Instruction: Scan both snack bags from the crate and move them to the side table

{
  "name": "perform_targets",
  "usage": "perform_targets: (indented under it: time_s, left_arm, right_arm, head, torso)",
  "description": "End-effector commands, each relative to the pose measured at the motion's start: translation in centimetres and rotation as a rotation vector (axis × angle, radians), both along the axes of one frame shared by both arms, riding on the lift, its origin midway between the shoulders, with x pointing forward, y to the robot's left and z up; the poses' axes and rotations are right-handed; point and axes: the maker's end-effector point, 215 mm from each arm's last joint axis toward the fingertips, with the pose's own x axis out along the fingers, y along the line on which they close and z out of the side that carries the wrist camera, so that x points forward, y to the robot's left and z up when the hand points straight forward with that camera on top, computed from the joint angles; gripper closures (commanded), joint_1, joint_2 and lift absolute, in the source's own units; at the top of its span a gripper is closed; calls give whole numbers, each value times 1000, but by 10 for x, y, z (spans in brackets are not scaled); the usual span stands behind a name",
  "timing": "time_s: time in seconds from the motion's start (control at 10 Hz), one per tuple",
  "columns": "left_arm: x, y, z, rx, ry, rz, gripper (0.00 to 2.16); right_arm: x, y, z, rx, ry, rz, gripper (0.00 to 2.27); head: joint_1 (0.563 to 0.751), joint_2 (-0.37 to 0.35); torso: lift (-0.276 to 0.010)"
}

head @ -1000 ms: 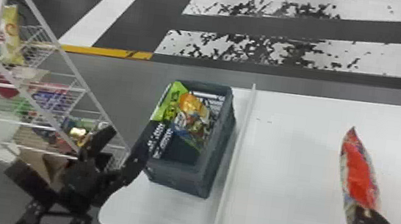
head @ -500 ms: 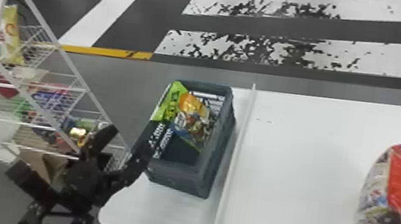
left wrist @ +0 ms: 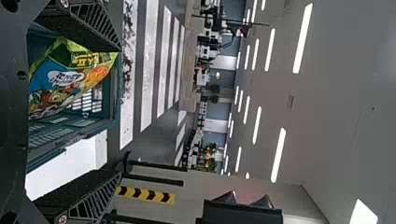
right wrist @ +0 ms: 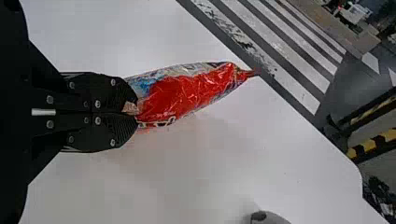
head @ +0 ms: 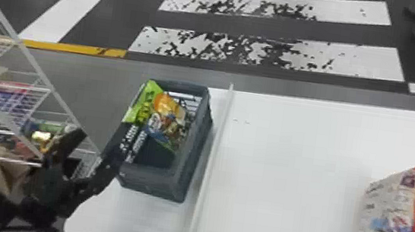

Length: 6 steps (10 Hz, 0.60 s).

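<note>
Red bag (head: 393, 211) turned, now at 4 o'clock. R jaws pinch just its end, so might slip; L jaws apart.

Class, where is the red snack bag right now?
The red snack bag is at the head view's right, in the right gripper over the white table, right of the crate.

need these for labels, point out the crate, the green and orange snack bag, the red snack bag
crate (head: 153, 183): head view, near wall
green and orange snack bag (left wrist: 70, 81): left wrist view, front
red snack bag (right wrist: 187, 93): right wrist view, side
</note>
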Motion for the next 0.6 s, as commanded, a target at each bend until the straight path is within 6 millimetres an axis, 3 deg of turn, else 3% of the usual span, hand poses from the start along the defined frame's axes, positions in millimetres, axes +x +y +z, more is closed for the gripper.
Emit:
perform_targets:
  time_s: [0.0, 0.1, 0.3, 0.5]
  left_arm:
    - [1, -2, 1, 0, -3, -4, 60]
    - [1, -5, 3, -2, -7, -9, 60]
    - [0, -6, 6, 0, -11, -14, 60]
    - [-2, -4, 6, 5, -8, -13, 60]
  right_arm:
    - [-7, -21, -9, -22, 33, -38, 2246]
    - [-13, -20, -18, -34, 82, -13, 2243]
    - [-24, -11, -32, -59, 165, 45, 1916]
    - [-22, 4, -39, -87, 207, 122, 1899]
  head:
    - [695, 171]
    - [695, 136]
    - [695, 117]
    - [695, 134]
  torso:
    - [-29]
    - [-29]
    - [-29]
    - [-29]
